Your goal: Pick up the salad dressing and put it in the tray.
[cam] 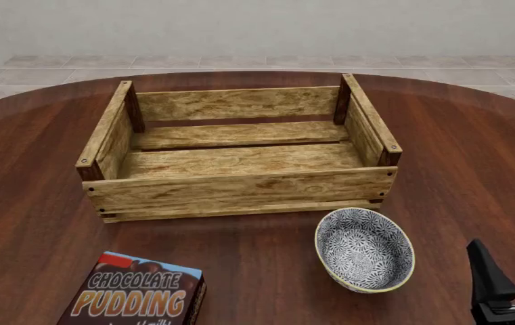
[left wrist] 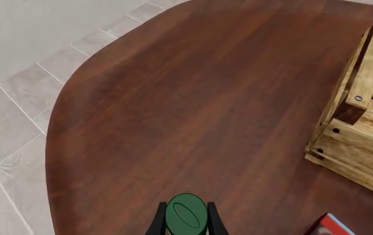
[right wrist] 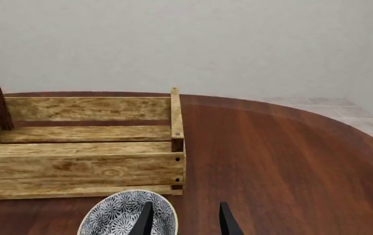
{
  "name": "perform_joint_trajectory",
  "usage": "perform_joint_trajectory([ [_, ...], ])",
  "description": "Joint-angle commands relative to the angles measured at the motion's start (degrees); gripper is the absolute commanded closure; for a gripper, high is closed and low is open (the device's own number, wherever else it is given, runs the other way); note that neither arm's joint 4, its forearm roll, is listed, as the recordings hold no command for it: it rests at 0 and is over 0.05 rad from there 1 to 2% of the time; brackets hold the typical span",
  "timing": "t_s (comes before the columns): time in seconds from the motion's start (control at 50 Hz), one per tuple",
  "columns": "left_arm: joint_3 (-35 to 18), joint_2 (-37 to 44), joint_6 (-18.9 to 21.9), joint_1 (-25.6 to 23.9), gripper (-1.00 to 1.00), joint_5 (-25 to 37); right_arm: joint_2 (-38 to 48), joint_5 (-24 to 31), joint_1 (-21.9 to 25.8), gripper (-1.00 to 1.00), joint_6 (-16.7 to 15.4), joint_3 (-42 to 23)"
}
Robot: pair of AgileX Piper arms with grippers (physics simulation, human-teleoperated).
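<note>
My left fingers (left wrist: 187, 221) are closing on the salad dressing (left wrist: 186, 214): in the left wrist view its dark green cap is sitting right between the two dark tips, which are pressing against it on either side. In the front view that hand is showing only as a dark sliver at the lower left corner, and the bottle itself is out of sight there. Just beside that corner, the chocolate pudding box (cam: 136, 292) is lying on the desk (cam: 22, 203). Further back, at the middle, the tray (cam: 239, 188) is standing flat on the desk, well apart from the bottle. Near the tray's front right corner, the blue-patterned bowl (cam: 365, 249) is resting upright. At the far right, my right fingers (right wrist: 184, 219) are hanging above the desk next to the bowl, parted a little and gripping nothing.
</note>
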Motion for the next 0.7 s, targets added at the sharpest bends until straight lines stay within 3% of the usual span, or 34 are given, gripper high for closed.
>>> perform_joint_trajectory([
  [0.02,-3.12,-0.15,0.52,-1.75,1.00,1.38,0.11,-0.13,0.02,-1.00,-0.06,0.02],
  [0.3,-11.01,-0.51,0.46,-8.01,1.00,4.98,0.26,-0.40,-0.24,-1.00,0.10,0.08],
  [0.7,-18.18,3.72,1.51,-13.67,1.00,6.03,0.58,-0.64,-0.39,-1.00,0.44,0.07],
])
